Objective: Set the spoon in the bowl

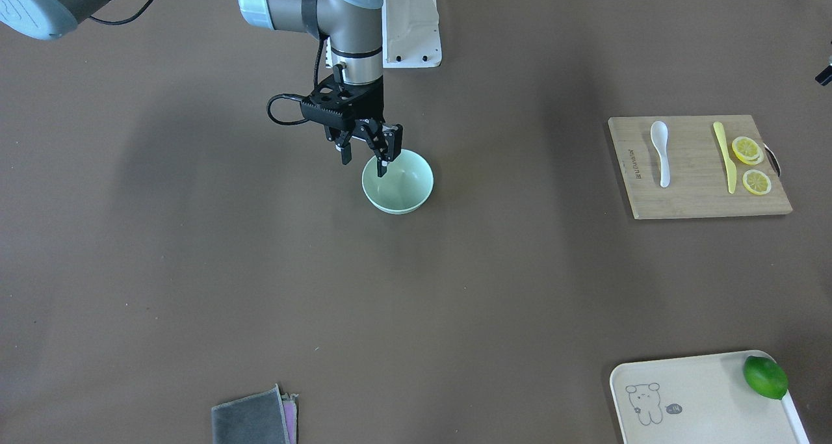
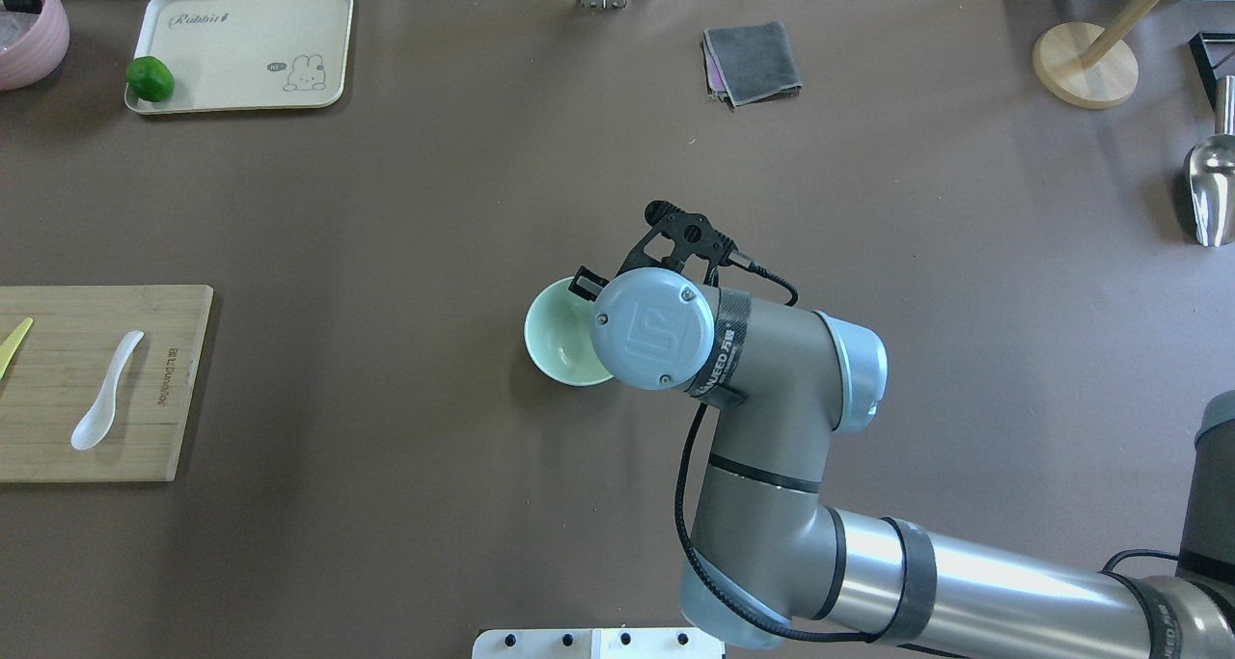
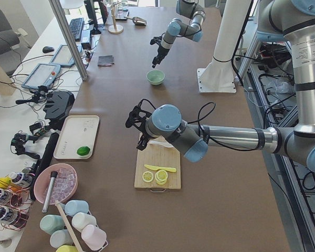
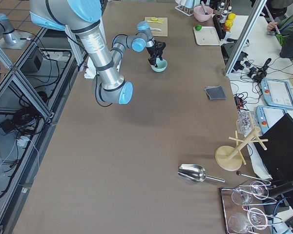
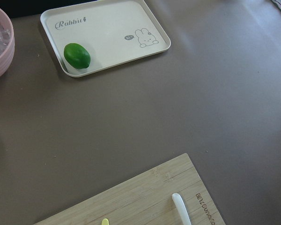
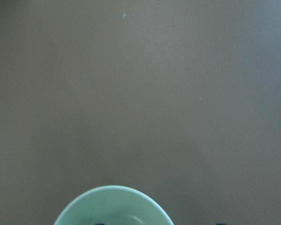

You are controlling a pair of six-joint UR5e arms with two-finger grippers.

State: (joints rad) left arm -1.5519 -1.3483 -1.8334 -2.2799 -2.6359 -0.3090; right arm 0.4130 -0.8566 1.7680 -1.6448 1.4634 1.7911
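The white spoon (image 1: 661, 151) lies on a wooden cutting board (image 1: 689, 197), far to the side of the mint-green bowl (image 1: 406, 190). It also shows in the overhead view (image 2: 104, 394), and its handle tip shows in the left wrist view (image 5: 181, 210). The bowl is empty and stands mid-table. My right gripper (image 1: 364, 164) is open and points down at the bowl's rim, with one finger (image 1: 383, 161) over the inside and the other outside. My left gripper (image 3: 139, 125) hovers over the board's end near the spoon; it is open.
A yellow plastic knife (image 1: 725, 155) and lemon slices (image 1: 747, 150) share the board. A cream tray (image 1: 702, 405) holds a lime (image 1: 765, 377). A grey cloth (image 1: 253, 418), a metal scoop (image 2: 1211, 181), a wooden stand (image 2: 1085, 66) and a pink bowl (image 2: 29, 32) sit at the table's edges.
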